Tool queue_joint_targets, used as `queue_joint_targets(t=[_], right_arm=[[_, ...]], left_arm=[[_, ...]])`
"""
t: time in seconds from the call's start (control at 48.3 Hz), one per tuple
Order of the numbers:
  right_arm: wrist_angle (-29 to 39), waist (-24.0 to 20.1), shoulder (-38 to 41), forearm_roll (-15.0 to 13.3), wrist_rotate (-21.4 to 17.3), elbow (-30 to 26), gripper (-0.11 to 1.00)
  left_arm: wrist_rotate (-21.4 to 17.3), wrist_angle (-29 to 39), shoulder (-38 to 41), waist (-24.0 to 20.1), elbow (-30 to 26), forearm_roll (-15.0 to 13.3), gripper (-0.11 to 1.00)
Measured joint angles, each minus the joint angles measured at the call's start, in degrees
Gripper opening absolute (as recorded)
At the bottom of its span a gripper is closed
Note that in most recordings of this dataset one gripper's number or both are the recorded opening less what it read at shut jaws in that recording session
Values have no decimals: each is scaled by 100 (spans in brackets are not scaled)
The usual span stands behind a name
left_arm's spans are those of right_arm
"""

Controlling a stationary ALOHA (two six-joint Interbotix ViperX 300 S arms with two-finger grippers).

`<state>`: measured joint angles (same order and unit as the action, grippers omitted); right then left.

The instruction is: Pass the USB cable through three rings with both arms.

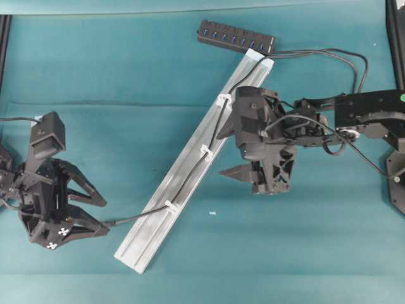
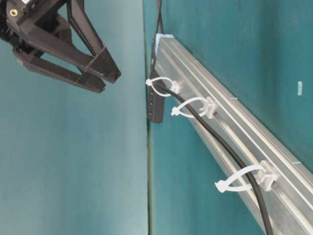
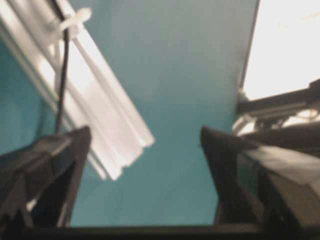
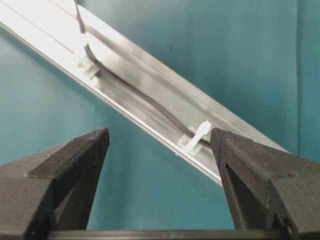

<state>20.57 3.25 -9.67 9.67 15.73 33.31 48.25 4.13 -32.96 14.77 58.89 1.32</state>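
Note:
The silver rail point(image 1: 190, 168) lies slantwise on the teal table with three rings on it point(image 1: 223, 100) point(image 1: 205, 152) point(image 1: 171, 206). The black USB cable point(image 1: 190, 180) runs from the hub point(image 1: 235, 36) along the rail, through all three rings, and ends beside the lower fingertip of my left gripper point(image 1: 101, 214). That gripper is open with nothing between its jaws. In the left wrist view the cable point(image 3: 62, 85) drops behind the left finger. My right gripper point(image 1: 226, 153) stands open just right of the middle ring point(image 4: 200, 135), holding nothing.
The hub's own lead point(image 1: 354, 60) loops at the back right, over the right arm. A small white scrap point(image 1: 212, 213) lies on the mat right of the rail's lower half. Black frame posts stand at the left and right edges.

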Motion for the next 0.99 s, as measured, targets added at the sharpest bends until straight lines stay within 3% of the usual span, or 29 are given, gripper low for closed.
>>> queue_joint_targets(t=[0.29,0.559,0.767,0.995], right_arm=[[-255,0,-220,-9,-290,18,87],[-580,0,-642,-9,-501,141,87],[-633,9,-1046,0,-563,343,87],[-765,9,-1617,-9,-949,659,87]], left_arm=[[-650,-9,-272,0,0,0,91],[-2215,9,-870,-202,0,0,91],[-2637,26,-1389,-571,0,-9,91],[-3155,237,-2004,-721,-44,0,89]])
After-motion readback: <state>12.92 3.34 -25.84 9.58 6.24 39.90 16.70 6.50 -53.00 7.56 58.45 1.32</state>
